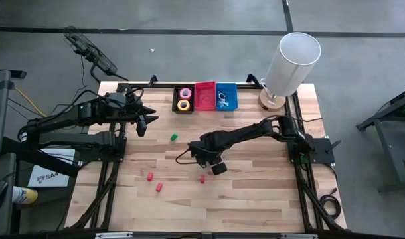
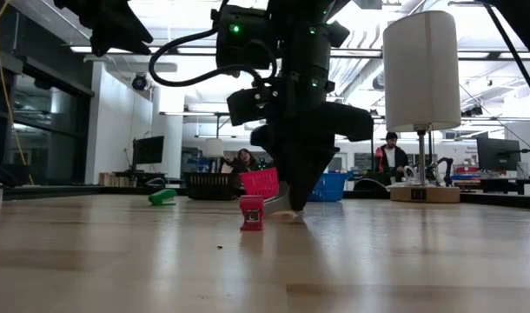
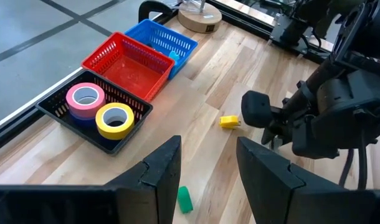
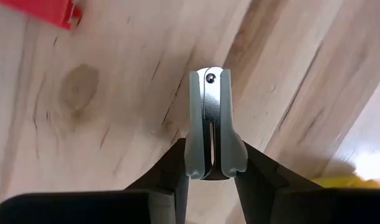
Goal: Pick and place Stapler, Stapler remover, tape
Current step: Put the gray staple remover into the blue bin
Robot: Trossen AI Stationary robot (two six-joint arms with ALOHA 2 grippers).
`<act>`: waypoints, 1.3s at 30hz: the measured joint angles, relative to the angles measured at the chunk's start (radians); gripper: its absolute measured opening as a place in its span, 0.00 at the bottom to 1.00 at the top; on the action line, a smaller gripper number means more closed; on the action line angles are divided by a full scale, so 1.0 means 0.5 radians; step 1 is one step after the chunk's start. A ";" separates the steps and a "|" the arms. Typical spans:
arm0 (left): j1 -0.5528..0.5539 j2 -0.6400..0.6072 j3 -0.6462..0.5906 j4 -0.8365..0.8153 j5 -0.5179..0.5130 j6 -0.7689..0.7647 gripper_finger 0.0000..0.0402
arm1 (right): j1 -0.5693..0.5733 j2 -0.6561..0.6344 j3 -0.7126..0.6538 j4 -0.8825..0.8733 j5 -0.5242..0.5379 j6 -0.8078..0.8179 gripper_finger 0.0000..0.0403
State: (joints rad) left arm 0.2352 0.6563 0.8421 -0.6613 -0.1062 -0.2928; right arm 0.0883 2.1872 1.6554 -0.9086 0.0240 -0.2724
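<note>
My right gripper (image 1: 216, 166) stands at the table's middle, pointing down, shut on a pale grey and metal staple remover (image 4: 205, 124). In the low view the gripper (image 2: 291, 202) reaches to the table top beside a small red piece (image 2: 251, 212). My left gripper (image 1: 148, 121) hangs open and empty above the table's far left; it also shows in its wrist view (image 3: 209, 152). A pink tape roll (image 3: 85, 98) and a yellow tape roll (image 3: 114, 118) lie in the black bin (image 1: 176, 106). My right gripper pinches the staple remover's two wide side grips (image 4: 191, 163) between its two fingers (image 4: 252, 168). The fingers come from above, pointing down. The remover's hinged end (image 4: 209, 78) sticks out beyond the fingertips toward the table; whether it rests on the wood I cannot tell.
A red bin (image 1: 204, 95) and a blue bin (image 1: 226, 96) stand beside the black one at the far edge. A white cylinder on a wooden base (image 1: 292, 63) stands at the far right. Small red pieces (image 1: 149, 176), a green one (image 1: 172, 137) and a yellow one (image 3: 229, 121) lie loose.
</note>
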 joint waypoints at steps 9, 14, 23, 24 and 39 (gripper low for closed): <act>0.000 0.000 0.000 0.000 0.043 0.000 0.38 | -0.020 -0.010 0.001 -0.122 -0.188 0.722 0.23; 0.000 0.000 0.000 0.000 0.084 0.000 0.38 | -0.021 -0.028 -0.004 -0.169 -0.393 1.066 0.23; 0.000 0.000 0.000 0.000 0.149 0.042 0.38 | -0.042 -0.194 -0.005 -0.208 -0.365 1.486 0.23; 0.000 0.000 0.000 0.000 0.157 0.056 0.38 | -0.051 -0.223 -0.005 -0.216 -0.357 1.516 0.23; 0.000 -0.001 0.000 0.015 0.309 0.123 0.38 | -0.369 -0.598 -0.002 -0.493 0.072 1.855 0.23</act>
State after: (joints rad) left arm 0.2352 0.6560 0.8421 -0.6536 0.0481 -0.2312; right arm -0.0963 1.8881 1.6543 -1.1550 0.0599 0.6552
